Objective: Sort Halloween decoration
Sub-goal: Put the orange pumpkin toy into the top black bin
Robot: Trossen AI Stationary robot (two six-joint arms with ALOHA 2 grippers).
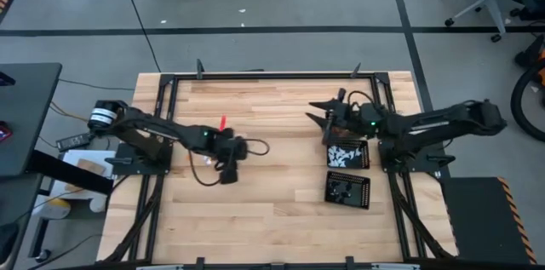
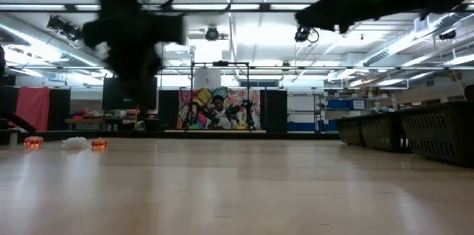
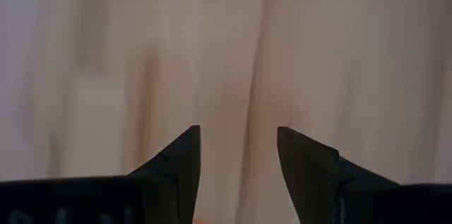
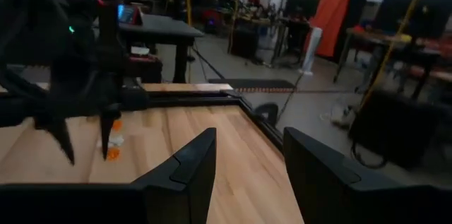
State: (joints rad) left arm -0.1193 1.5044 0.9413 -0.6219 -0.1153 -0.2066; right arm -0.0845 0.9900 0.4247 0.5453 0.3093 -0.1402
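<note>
The Halloween decoration shows as tiny orange and white pieces (image 2: pixel 74 143) lying on the wood below my left arm, seen also in the right wrist view as orange and white pieces (image 4: pixel 113 140). More white pieces (image 1: pixel 343 156) lie in the middle one of three black trays (image 1: pixel 364 146). My left gripper (image 3: pixel 239 139) is open, points down and hovers above bare wood left of the table's middle (image 1: pixel 228 168). My right gripper (image 4: pixel 247 150) is open and raised, held level beyond the trays, pointing toward the table's left (image 1: pixel 313 111).
A third black perforated tray (image 1: pixel 347 191) lies nearer the near edge, right of centre, with a few small pieces in it. Black frame rails (image 1: pixel 255 77) run round the table. Bare wood lies between the two arms and along the near side.
</note>
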